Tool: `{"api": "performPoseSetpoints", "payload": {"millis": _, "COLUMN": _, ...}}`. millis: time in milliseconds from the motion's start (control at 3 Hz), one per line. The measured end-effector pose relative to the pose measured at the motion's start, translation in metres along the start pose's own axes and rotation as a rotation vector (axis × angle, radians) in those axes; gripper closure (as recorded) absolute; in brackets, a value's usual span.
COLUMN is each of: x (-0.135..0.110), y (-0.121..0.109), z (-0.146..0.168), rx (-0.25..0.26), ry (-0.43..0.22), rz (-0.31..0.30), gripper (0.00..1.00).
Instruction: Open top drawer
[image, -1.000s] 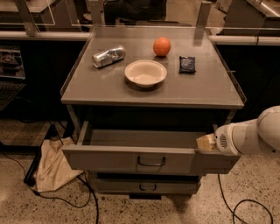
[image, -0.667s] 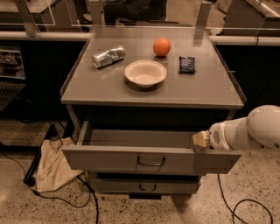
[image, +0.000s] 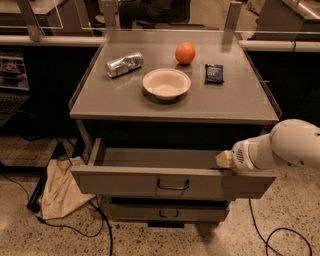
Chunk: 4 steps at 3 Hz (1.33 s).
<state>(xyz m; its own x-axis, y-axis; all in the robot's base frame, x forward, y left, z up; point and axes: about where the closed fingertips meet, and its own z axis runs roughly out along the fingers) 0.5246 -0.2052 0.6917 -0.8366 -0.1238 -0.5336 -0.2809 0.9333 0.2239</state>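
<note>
The top drawer (image: 125, 182) is pulled out from the grey cabinet, its shallow grey tray showing, with a small dark bracket handle (image: 173, 185) at the centre of its front. My gripper (image: 223, 159) comes in from the right on a white arm (image: 285, 147) and sits at the drawer's right end, at the top edge of the front. Only a tan tip of it shows. A narrower drawer (image: 160, 212) below stays closed.
On the cabinet top (image: 100, 102) lie a crushed silver can (image: 124, 64), a white bowl (image: 166, 84), an orange (image: 185, 52) and a dark packet (image: 214, 73). A beige cloth (image: 57, 190) and black cables (image: 280, 235) lie on the speckled floor.
The white arm has drawn in slightly to the left along the drawer's right end. The drawer stays pulled out about the same.
</note>
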Motion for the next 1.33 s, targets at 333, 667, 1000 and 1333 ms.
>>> {"api": "performPoseSetpoints", "payload": {"millis": 333, "x": 0.022, "y": 0.000, "z": 0.000, "rx": -0.008, "ry": 0.056, "rz": 0.002, "gripper": 1.00}}
{"api": "performPoseSetpoints", "payload": {"millis": 667, "x": 0.047, "y": 0.005, "z": -0.013, "rx": -0.026, "ry": 0.084, "rz": 0.013, "gripper": 1.00}}
{"api": "performPoseSetpoints", "payload": {"millis": 1000, "x": 0.049, "y": 0.005, "z": -0.015, "rx": -0.028, "ry": 0.081, "rz": 0.019, "gripper": 1.00}}
{"api": "performPoseSetpoints", "payload": {"millis": 1333, "x": 0.075, "y": 0.007, "z": -0.037, "rx": -0.044, "ry": 0.063, "rz": 0.056, "gripper": 1.00}}
